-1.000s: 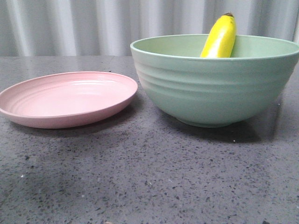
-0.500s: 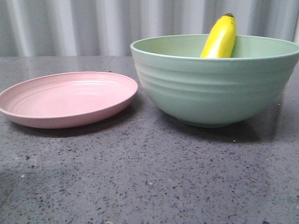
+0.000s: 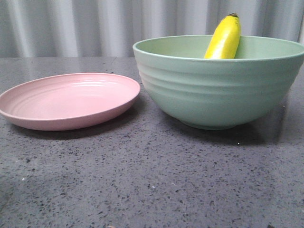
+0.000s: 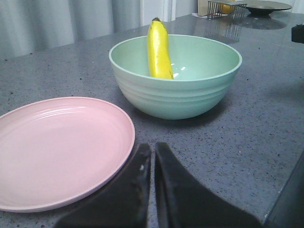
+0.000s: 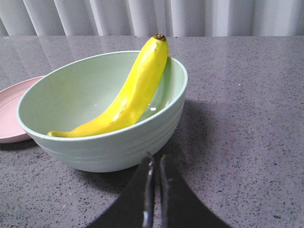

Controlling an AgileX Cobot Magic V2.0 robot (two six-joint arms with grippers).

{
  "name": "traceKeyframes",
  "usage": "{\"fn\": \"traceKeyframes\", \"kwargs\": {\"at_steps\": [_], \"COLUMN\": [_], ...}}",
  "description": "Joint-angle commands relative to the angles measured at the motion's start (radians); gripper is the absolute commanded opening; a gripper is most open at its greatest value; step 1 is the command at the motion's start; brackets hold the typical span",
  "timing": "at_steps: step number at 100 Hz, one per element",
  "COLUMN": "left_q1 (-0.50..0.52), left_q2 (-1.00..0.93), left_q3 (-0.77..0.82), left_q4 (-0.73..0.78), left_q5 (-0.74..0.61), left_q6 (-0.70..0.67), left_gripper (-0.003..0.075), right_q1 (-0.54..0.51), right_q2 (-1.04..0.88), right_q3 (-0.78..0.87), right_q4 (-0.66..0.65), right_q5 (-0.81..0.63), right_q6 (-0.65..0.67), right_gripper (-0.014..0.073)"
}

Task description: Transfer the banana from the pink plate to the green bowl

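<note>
Left gripper (image 4: pixel 153 154): black fingers pressed together with only a thin seam between them, clenched on nothing, poised above the counter just beside the near rim of the pink plate. Right gripper (image 5: pixel 155 164): likewise clenched and empty, fingers almost touching, low over the counter close to the green bowl's outer wall. Neither gripper appeared in the front view.

Surface: dark grey stone-look countertop (image 3: pixel 152 180), speckled with pale and black flecks, faintly glossy; soft shadows lay beneath both vessels. Room: pale grey curtain (image 3: pixel 71 28) in vertical folds behind the counter. In the left wrist view, a wire rack (image 4: pixel 225 8) and a dark shallow dish (image 4: pixel 267 5) stood close together at the far end of the surface.

Pink plate (image 3: pixel 66 99): to the left; shallow, round, matte pale pink, faint concentric rings inside, nothing on it. Its right rim came near the bowl; whether they touched could not be told.

Green bowl (image 3: pixel 218 90): to the right; deep, sage green, horizontal ribbing on the outside, much taller than the plate.

Banana (image 5: pixel 128 95): inside the green bowl, one end resting low against the inner wall, body leaning up the opposite side, dark tip projecting above the rim. Bright yellow, glossy, smoothly curved, a few small brown flecks, greenish tint toward the lower end.
</note>
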Motion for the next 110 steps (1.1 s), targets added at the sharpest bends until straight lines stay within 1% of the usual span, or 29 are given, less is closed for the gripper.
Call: {"fn": "traceKeyframes", "kwargs": {"at_steps": [1, 37, 42, 51, 64, 71, 78, 86, 94, 97, 101, 110], "left_q1": [-0.003, -0.003, -0.001, 0.030, 0.123, 0.182, 0.243, 0.322, 0.415, 0.448, 0.495, 0.586], "left_q2": [0.006, 0.006, 0.003, -0.029, -0.104, -0.140, -0.188, -0.242, -0.295, -0.308, -0.334, -0.387], "left_q3": [-0.028, -0.017, 0.000, 0.044, 0.119, 0.162, 0.212, 0.273, 0.309, 0.307, 0.307, 0.307], "left_q4": [-0.017, -0.017, -0.017, -0.017, -0.017, -0.017, -0.015, 0.061, 0.186, 0.214, 0.252, 0.365], "left_q5": [-0.071, -0.081, -0.101, -0.196, -0.349, -0.392, -0.411, -0.411, -0.400, -0.356, -0.330, -0.281], "left_q6": [0.001, 0.001, 0.001, -0.001, -0.003, -0.005, -0.048, -0.146, -0.317, -0.346, -0.398, -0.430], "left_gripper": [-0.0020, -0.0020, -0.0020, -0.0020, -0.0020, -0.0020, -0.0020, -0.0020, -0.0020, -0.0020, -0.0020, -0.0020], "right_q1": [0.002, 0.002, 0.002, 0.002, 0.002, 0.002, 0.002, 0.002, 0.002, 0.002, 0.002, 0.002], "right_q2": [0.007, 0.007, 0.007, 0.007, 0.007, 0.007, 0.007, 0.007, 0.007, 0.007, 0.007, 0.007], "right_q3": [-0.023, -0.023, -0.023, -0.023, -0.023, -0.023, -0.023, -0.023, -0.023, -0.023, -0.023, -0.023], "right_q4": [0.006, 0.006, 0.006, 0.006, 0.006, 0.006, 0.006, 0.006, 0.006, 0.006, 0.006, 0.006], "right_q5": [-0.068, -0.068, -0.068, -0.068, -0.066, -0.066, -0.066, -0.066, -0.066, -0.066, -0.066, -0.066], "right_q6": [-0.005, -0.005, -0.005, -0.005, -0.005, -0.005, -0.005, -0.005, -0.005, -0.005, -0.005, -0.005], "right_gripper": [-0.0064, -0.0064, -0.0064, -0.0064, -0.0064, -0.0064, -0.0064, -0.0064, -0.0064, -0.0064, -0.0064, -0.0064]}}
